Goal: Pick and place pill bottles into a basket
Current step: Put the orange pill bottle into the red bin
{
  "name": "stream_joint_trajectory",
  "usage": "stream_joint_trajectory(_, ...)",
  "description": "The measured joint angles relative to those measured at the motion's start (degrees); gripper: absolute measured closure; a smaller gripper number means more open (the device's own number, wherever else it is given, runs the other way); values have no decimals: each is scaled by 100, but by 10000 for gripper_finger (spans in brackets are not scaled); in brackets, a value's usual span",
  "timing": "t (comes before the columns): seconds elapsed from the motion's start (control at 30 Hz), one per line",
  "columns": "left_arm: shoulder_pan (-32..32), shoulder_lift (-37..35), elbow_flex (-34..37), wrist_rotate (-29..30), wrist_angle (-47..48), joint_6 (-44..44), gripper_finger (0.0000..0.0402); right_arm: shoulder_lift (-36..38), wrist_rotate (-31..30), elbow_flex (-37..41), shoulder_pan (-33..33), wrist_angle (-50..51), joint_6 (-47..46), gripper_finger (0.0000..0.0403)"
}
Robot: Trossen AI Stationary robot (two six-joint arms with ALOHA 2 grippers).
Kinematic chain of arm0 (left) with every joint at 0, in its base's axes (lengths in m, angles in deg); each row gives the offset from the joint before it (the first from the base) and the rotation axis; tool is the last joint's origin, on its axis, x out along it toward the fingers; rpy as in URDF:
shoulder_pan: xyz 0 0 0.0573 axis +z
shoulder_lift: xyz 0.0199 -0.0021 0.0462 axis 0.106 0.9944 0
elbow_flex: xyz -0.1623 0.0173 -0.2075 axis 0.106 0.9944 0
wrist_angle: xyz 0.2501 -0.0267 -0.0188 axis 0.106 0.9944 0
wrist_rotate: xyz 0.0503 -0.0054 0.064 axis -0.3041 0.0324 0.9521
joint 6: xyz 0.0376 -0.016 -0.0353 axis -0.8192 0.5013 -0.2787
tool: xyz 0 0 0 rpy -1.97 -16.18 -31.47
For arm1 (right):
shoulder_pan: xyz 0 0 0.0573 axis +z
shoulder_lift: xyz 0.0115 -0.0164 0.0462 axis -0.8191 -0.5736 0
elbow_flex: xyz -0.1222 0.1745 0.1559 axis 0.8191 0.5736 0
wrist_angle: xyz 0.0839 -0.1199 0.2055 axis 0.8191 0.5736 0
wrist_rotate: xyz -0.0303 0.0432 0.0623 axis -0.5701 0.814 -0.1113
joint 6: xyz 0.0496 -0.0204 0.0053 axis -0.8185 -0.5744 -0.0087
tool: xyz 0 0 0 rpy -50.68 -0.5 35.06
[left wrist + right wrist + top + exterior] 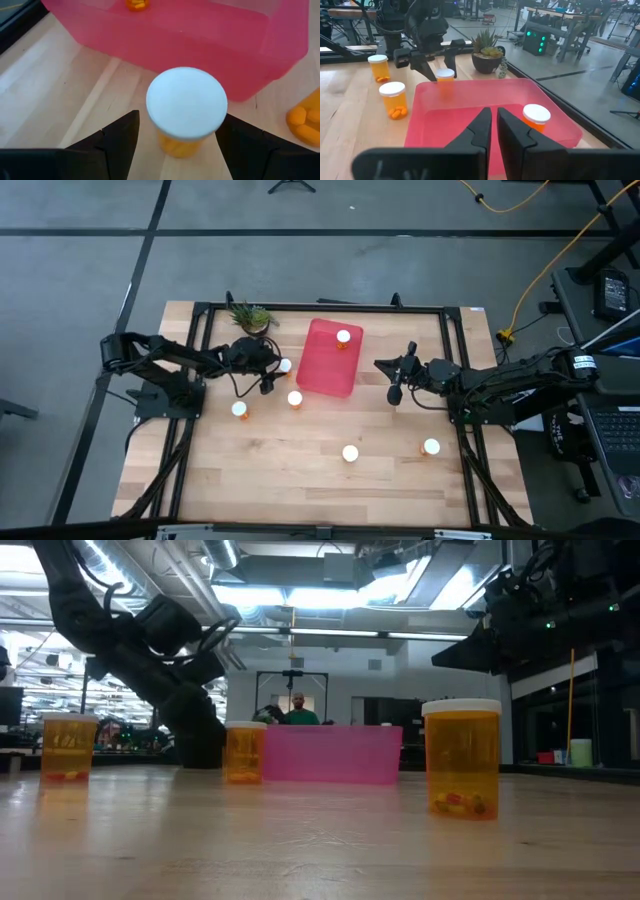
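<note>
Left hand (272,370) spread wide around a pill bottle (285,366) just beside the basket (325,365) (one bottle (343,337) already inside), right hand (398,376) pinched together above the bench (300,470).

You see orange pill bottles (350,453) with white caps, holding yellow and red pills. The basket (322,372) is translucent pinkish red. Your table (300,470) is pale wood grain, the potted plant (251,317) green, both arms black.
</note>
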Motion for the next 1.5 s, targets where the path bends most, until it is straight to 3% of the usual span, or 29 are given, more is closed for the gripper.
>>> stream_joint_trajectory(0.67, 4, 60, 0, 34, -304, -2, 152, 0, 0, 0, 0, -2, 18, 368)
stream_joint_trajectory(1.03, 4, 60, 0, -7, -303, -2, 202, 0, 0, 0, 0, -2, 25, 368)
stream_joint_trajectory(1.5, 4, 60, 0, -33, -301, -2, 201, 0, 0, 0, -2, -2, 44, 368)
